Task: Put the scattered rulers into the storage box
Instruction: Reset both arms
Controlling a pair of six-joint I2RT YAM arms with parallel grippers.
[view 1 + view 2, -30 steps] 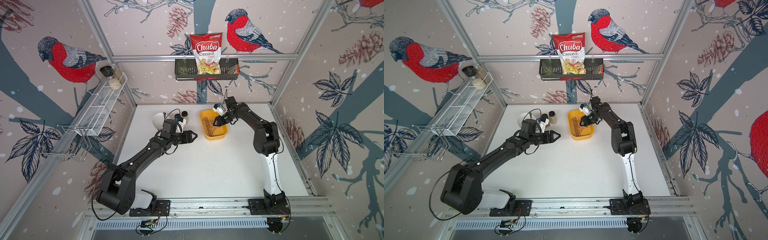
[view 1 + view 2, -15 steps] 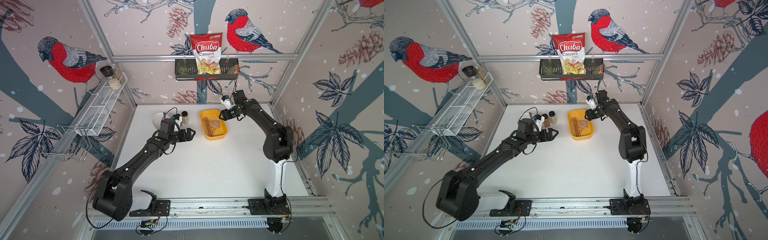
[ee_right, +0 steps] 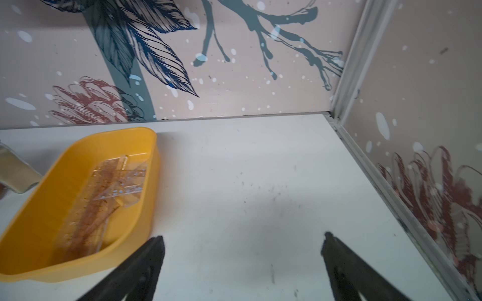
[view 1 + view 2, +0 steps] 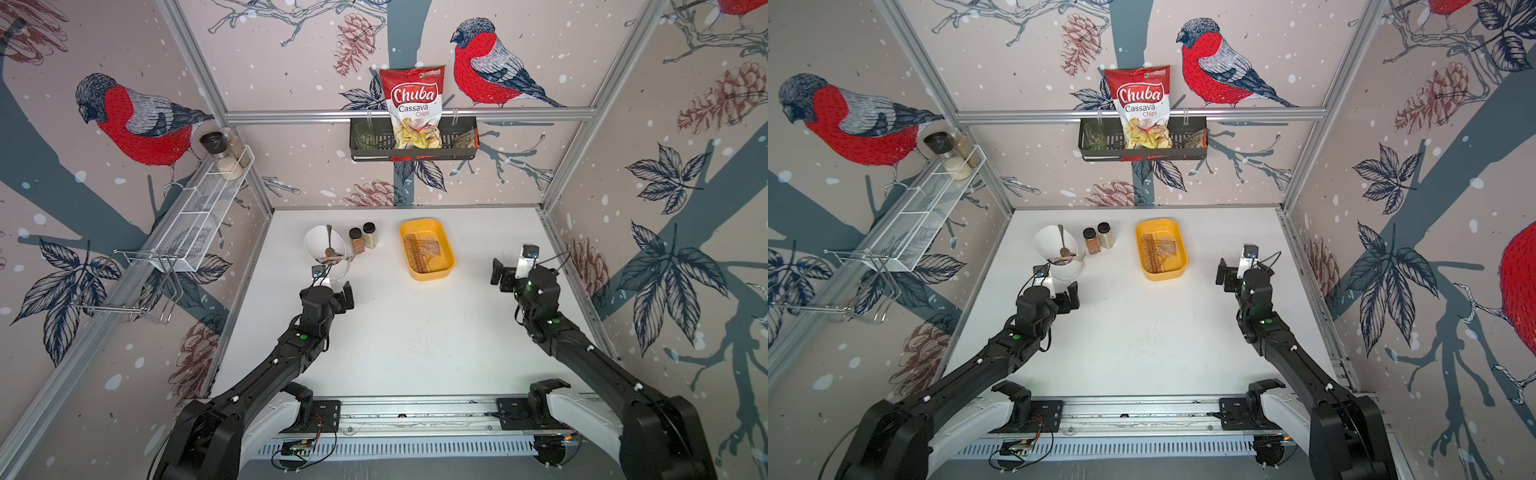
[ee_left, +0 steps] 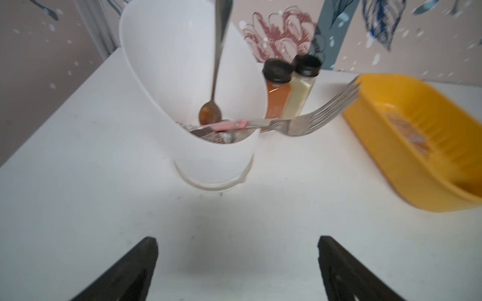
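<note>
The yellow storage box [image 4: 428, 275] [image 4: 1163, 276] stands on the white table toward the back, right of centre. Several see-through rulers [image 4: 422, 251] [image 4: 1158, 252] lie stacked inside it, clear and pinkish; the right wrist view shows these rulers [image 3: 109, 192] against the box's wall [image 3: 34, 208]. No ruler shows loose on the table. My left gripper [image 4: 340, 296] [image 5: 237, 239] is open and empty above bare table, in front of the bowl. My right gripper [image 4: 498, 274] [image 3: 243, 237] is open and empty, right of the box and nearer the front.
A white bowl [image 4: 320, 243] [image 5: 182, 78] holding a spoon and a fork [image 5: 320, 114] stands back left. Two spice jars [image 4: 363, 240] sit between it and the box. A dark wire basket [image 4: 413, 153] with a chips bag hangs on the back wall; a white rack [image 4: 199, 212] is on the left wall.
The right gripper has left the box, drawn back to the right front, and opened wide. The left gripper has pulled back from beside the box and opened fully.
</note>
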